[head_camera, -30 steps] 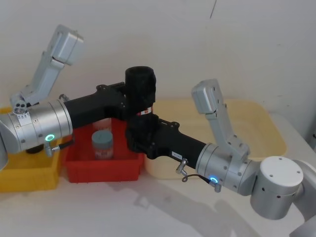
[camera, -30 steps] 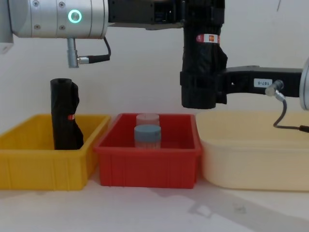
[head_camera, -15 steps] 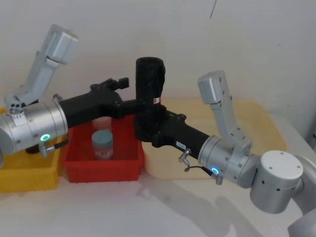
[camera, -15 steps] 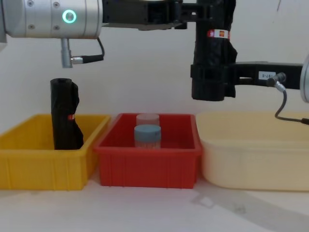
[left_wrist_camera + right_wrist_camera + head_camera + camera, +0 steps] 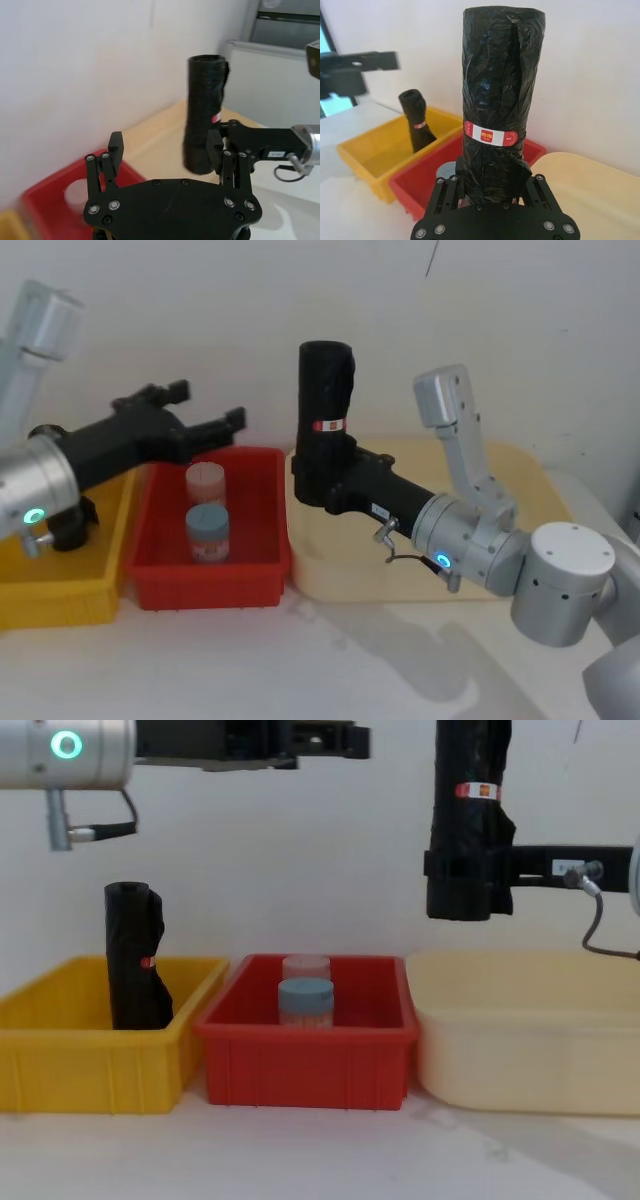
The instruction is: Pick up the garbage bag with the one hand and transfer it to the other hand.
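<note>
CHANGE: left end effector (image 5: pixel 208 404) released, pulled back over red bin (image 5: pixel 210 575) | right end effector (image 5: pixel 320 478) grasping bag (image 5: pixel 325 420) | handover judged complete

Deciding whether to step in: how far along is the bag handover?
Done: the right gripper is shut low on the garbage bag, holding it upright above the cream tray. The left gripper is open, apart from it, above the red bin. In hand: only that hold. Left: nothing of the handover that I can see.

The garbage bag (image 5: pixel 502 75) upright in the right gripper (image 5: pixel 492 187).
It is clamped at its base; another black roll (image 5: pixel 417 125) stands in the yellow bin (image 5: pixel 370 150) beyond.
</note>
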Tool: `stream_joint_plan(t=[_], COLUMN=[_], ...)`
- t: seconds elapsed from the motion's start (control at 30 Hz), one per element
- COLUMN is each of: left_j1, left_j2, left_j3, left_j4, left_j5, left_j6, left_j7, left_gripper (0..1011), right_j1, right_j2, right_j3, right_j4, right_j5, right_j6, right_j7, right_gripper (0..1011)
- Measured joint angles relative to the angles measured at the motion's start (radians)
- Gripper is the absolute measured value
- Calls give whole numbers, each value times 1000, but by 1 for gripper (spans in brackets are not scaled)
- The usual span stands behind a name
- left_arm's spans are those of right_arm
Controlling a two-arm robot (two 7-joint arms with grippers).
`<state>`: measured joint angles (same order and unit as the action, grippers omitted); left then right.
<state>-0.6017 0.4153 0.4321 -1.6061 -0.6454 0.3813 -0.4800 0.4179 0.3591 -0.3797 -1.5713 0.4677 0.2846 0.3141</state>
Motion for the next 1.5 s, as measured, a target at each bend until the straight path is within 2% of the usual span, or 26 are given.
stream_joint_plan(t=[0.4,0.53,0.57,0.7,1.0,1.5], left_j1=[92,119,129,147,173,190], left_j2=[45,56,59,66,77,84], left_j3=[-86,-105,-112,-125,-143,-156], left_j4=[-68,-84,-89,-100,-116,-125], left_j5=[-7,-7,-7,-7,-7,-8], left_j6=[-9,-10,-11,-12,-13,-15], left_j7=[130,167,180,204,239,261], left_gripper=[1001,1001,1001,1001,1001,1001], right_j1=[38,49,51,58,61,65], right_j2=[13,15,15,11,-1,-7], right_j3=[-10,-16,-17,-19,-14,-5], right_j4=[48,64,67,74,64,11], right_j5=[-33,-48,-50,-61,-69,-91], right_j6=[29,30,30,32,54,69], right_j7=[-13,-11,-11,-14,-31,-49], right_gripper=[514,621,621,776,999,1001])
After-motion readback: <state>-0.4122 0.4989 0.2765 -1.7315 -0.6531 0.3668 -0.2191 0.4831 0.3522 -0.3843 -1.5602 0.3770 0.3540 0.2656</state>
